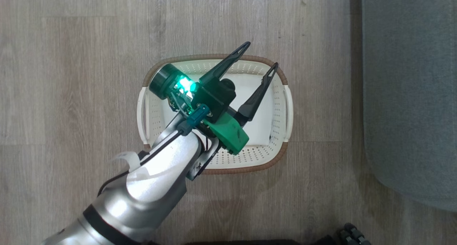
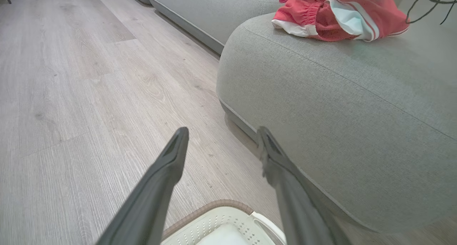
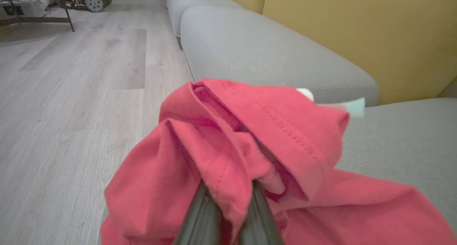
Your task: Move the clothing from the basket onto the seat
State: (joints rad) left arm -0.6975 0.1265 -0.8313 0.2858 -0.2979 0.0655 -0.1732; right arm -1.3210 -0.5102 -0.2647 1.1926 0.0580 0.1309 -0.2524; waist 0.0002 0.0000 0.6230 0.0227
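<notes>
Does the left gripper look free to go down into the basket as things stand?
Likely yes: the left gripper hangs open directly above the basket, fingers spread over its open top, with nothing between them.

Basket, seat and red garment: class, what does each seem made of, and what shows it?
Cream perforated basket: probably moulded plastic, smooth, with punched holes. Grey-green seat cushion: woven upholstery fabric, grainy weave, stitched seam. Red garment: soft, probably synthetic cloth; folds, stitch lines.
</notes>
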